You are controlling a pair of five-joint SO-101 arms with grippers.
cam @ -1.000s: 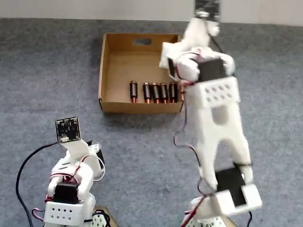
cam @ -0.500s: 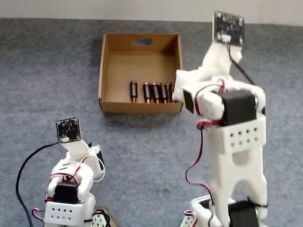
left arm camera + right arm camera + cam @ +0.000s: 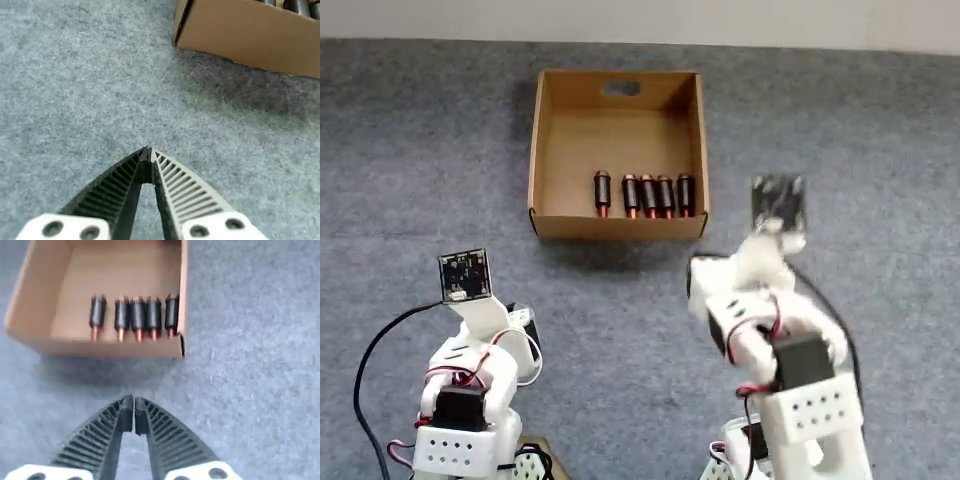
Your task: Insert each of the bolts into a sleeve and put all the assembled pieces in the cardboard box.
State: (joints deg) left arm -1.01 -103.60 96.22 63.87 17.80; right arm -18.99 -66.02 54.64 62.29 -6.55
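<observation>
Several assembled pieces point(image 3: 645, 195), black sleeves with copper bolt ends, lie in a row along the near wall inside the cardboard box point(image 3: 533, 150). In the right wrist view the same row point(image 3: 137, 315) sits in the box point(image 3: 100, 347), and my right gripper point(image 3: 133, 401) is shut and empty over the carpet short of the box. My left gripper point(image 3: 148, 151) is also shut and empty above the carpet, with the box corner point(image 3: 250, 35) some way beyond it. In the high view the left arm point(image 3: 470, 380) is folded at the near left and the right arm point(image 3: 770, 340) at the near right.
Grey carpet point(image 3: 620, 300) covers the table around the box. The box has a hand slot point(image 3: 620, 88) in its far wall. Cables point(image 3: 365, 370) trail beside the left arm's base.
The right arm has drawn back from beside the box toward its base at the near right, and its gripper is now short of the box. The left arm has stayed still.
</observation>
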